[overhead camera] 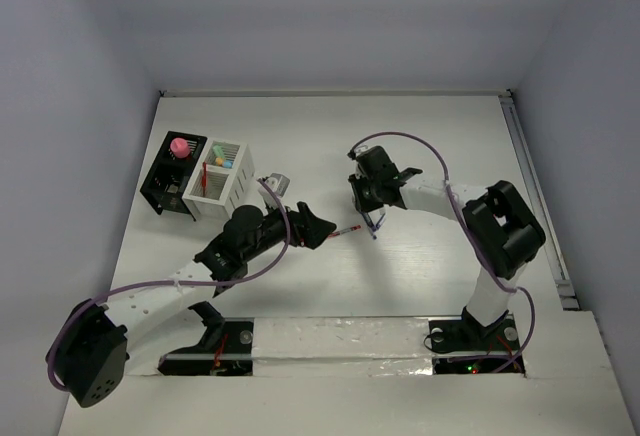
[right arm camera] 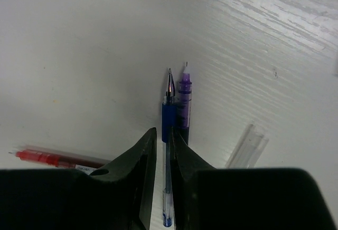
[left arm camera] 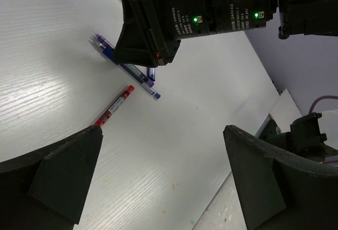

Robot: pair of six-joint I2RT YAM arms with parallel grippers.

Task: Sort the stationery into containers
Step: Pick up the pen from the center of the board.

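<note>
The step in hand looks like the pickup of the blue pen point(right arm camera: 168, 115): the right claw point(right arm camera: 165, 137) is still slightly open over its barrel, 1 finger on each side, while the pen seems to lie flat on the table point(overhead camera: 430, 136) with its tip pointing away from the wrist. A purple pen point(right arm camera: 184, 95) lies right alongside it, so the lift should go straight up to avoid dragging that neighbour. After that comes a long carry across to the white box point(overhead camera: 237, 194) next to the black box point(overhead camera: 160, 194). The left claw point(left arm camera: 162, 135) hovers spread wide and empty, with the red pen point(left arm camera: 114, 105) on the table just ahead of it, not between its fingers
</note>
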